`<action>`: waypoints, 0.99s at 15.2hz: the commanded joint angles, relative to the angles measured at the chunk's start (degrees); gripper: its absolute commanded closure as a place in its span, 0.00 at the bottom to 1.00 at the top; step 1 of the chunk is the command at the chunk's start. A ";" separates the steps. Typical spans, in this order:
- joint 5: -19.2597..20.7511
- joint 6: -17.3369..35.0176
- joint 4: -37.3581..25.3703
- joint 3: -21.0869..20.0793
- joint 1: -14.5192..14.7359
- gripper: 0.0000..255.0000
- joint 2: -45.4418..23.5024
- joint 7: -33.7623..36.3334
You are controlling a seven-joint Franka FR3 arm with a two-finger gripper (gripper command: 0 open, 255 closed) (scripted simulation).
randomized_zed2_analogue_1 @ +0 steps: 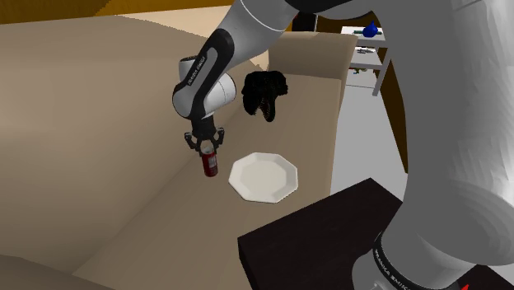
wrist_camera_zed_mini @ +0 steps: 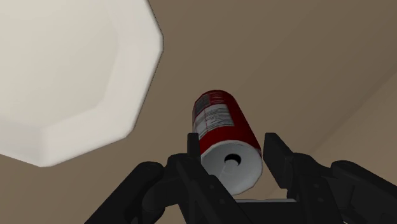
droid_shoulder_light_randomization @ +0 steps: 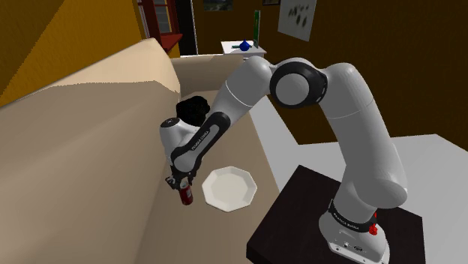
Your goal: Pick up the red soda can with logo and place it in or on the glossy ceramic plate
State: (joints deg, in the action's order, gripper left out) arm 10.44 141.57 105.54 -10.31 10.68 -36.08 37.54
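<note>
The gripper (randomized_zed2_analogue_1: 207, 151) has its jaws drawn in to the width of the red soda can (randomized_zed2_analogue_1: 211, 164) and clasps it near its top end. The can still stands on the sofa seat between the fingers, just beside the white plate (randomized_zed2_analogue_1: 264, 176) and not yet above it. Because the hold is only on the can's end, the can may swing or slip if the arm moves fast toward the plate. If carried too low, its bottom may hit the plate's rim and push the plate away. Released on that rim, it would probably tip over.
</note>
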 commanded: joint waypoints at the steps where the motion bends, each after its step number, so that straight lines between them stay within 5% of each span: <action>1: 0.00 -0.01 0.01 0.01 0.00 1.00 -0.03 0.00; 15: -1.28 -4.66 0.39 -1.02 -0.74 1.00 5.05 -0.84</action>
State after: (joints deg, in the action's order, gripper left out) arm 9.29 137.57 106.21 -11.24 9.97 -31.43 36.77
